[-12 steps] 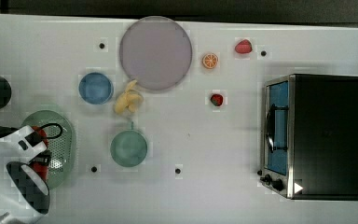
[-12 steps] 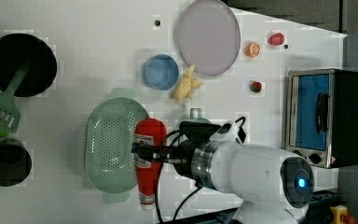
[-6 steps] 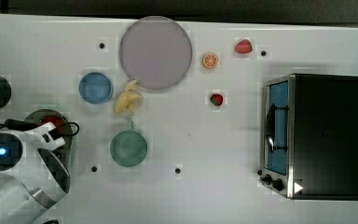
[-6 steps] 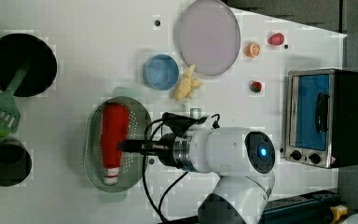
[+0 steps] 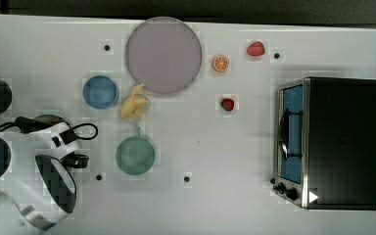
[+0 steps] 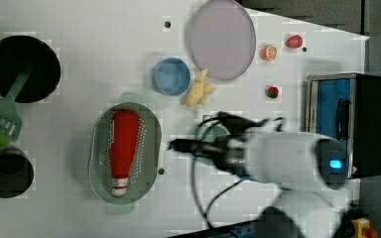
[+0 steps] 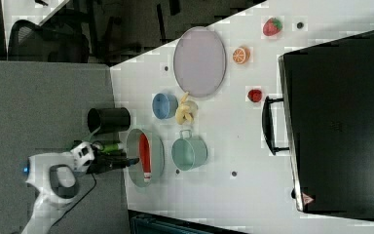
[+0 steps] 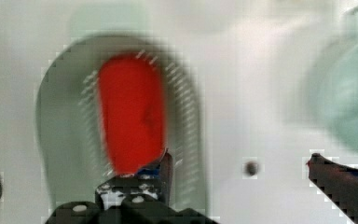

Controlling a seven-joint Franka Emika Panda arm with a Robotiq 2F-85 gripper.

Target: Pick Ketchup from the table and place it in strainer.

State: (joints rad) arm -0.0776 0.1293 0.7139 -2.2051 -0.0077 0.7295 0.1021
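Observation:
The red ketchup (image 6: 124, 146) lies lengthwise inside the pale green strainer (image 6: 149, 148), white cap toward the left view's bottom. My gripper (image 6: 176, 145) hovers high over the strainer and the ketchup, touching neither. In the wrist view the fingers (image 8: 165, 163) stand wide apart with nothing between them; my gripper (image 8: 241, 163) is open, and the ketchup (image 8: 130, 116) rests free in the strainer (image 8: 56, 121). In the right view my gripper (image 7: 129, 161) sits over the strainer (image 7: 158, 156).
A blue bowl (image 6: 171, 77), a banana (image 6: 198, 91) and a grey plate (image 6: 222, 38) lie beyond the strainer. A toaster oven (image 6: 347, 124) stands at the left view's right. Black pots (image 6: 22, 67) and a green spatula (image 6: 0, 119) sit at the left view's left.
My gripper carried the ketchup over the strainer, opened and let it go. The arm has since pulled back toward the left view's right, leaving the bottle lying in the strainer.

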